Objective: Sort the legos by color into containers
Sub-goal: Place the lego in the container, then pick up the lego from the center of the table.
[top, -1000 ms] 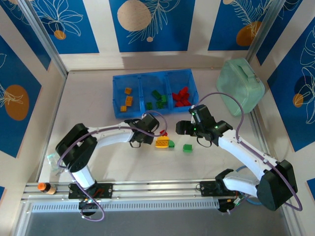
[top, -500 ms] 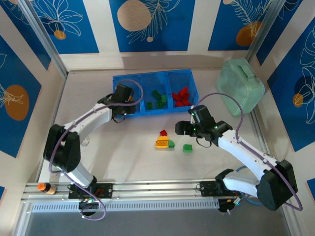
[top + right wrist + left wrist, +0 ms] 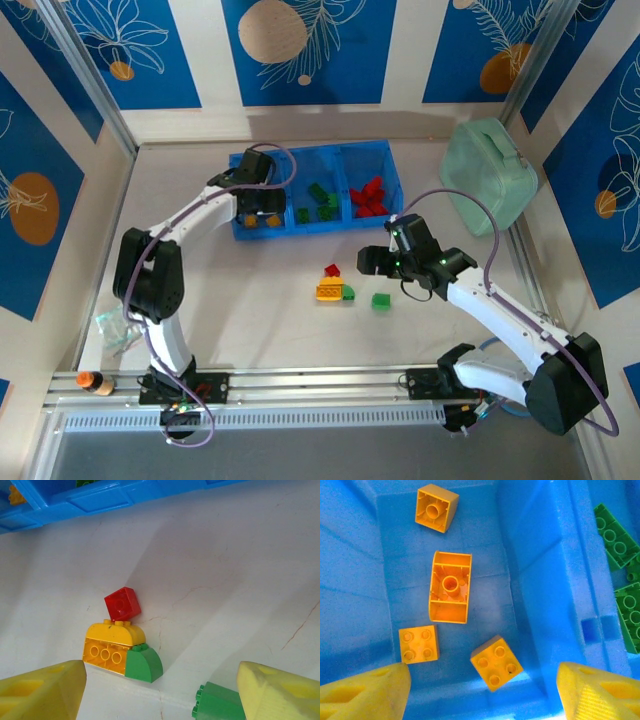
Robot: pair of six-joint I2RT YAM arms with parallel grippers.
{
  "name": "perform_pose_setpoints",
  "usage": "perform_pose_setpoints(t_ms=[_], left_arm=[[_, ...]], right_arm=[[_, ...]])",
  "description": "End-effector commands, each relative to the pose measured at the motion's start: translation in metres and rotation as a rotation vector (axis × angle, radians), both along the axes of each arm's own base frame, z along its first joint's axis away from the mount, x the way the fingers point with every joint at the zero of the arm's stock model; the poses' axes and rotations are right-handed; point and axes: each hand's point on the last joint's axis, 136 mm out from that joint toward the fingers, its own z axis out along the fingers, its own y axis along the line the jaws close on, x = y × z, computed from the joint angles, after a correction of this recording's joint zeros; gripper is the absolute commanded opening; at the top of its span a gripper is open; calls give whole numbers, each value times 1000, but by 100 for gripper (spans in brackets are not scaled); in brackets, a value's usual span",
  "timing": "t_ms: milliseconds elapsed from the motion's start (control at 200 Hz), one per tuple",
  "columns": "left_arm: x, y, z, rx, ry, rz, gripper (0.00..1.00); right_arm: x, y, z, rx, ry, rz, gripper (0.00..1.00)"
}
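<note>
**Left side.** The left gripper (image 3: pixel 260 203) hangs over the left compartment (image 3: pixel 385 580) of the blue tray (image 3: pixel 300 152). Its jaws stand apart and hold nothing. Four yellow-orange bricks (image 3: pixel 450 593) lie on that compartment's floor, two of them studs down.

**Centre.** The middle compartment holds the green bricks (image 3: pixel 320 203) and the right compartment the red bricks (image 3: pixel 369 197). No colours are seen mixed.

**Table, nearer the arms.** Four legos remain unsorted. A red brick (image 3: pixel 122 604) lies just beside a yellow brick (image 3: pixel 112 645). A green rounded brick (image 3: pixel 144 664) abuts the yellow one; whether the two are clipped together cannot be told. A second green brick (image 3: pixel 217 705) lies a little apart to the right.

**Right side.** The right gripper (image 3: pixel 372 261) hovers above this group, jaws wide and empty. A mint case (image 3: pixel 487 175) stands clear of the work.

**Assessment.** Sorting appears mostly done, and the step in hand is between picks. The next move calls for a descent onto one loose brick. The lone green brick is the cleanest pick, since the clustered three risk being nudged or lifted together.
</note>
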Motion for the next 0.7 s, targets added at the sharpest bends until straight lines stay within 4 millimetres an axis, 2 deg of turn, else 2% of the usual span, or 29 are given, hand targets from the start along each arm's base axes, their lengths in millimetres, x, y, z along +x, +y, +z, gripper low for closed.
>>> perform_pose_setpoints(t_ms=[0, 80, 190, 280, 430, 540, 695], left_arm=[[-20, -11, 23, -15, -44, -45, 77], [-42, -24, 23, 16, -44, -80, 77], [-77, -46, 14, 51, -15, -131, 78], [-108, -69, 3, 32, 13, -171, 79], [-153, -108, -21, -41, 64, -216, 81], [-174, -123, -43, -65, 110, -222, 80], [-191, -141, -68, -98, 168, -240, 80]], right_arm=[[-4, 2, -5, 8, 21, -1, 79], [-2, 1, -5, 4, 18, -9, 79], [0, 1, -8, 6, 25, -26, 80], [2, 2, -12, 14, 36, -38, 84], [5, 6, -16, 26, 54, -46, 84], [7, 8, -15, 34, 56, -44, 84], [7, 9, -15, 39, 54, -45, 84]])
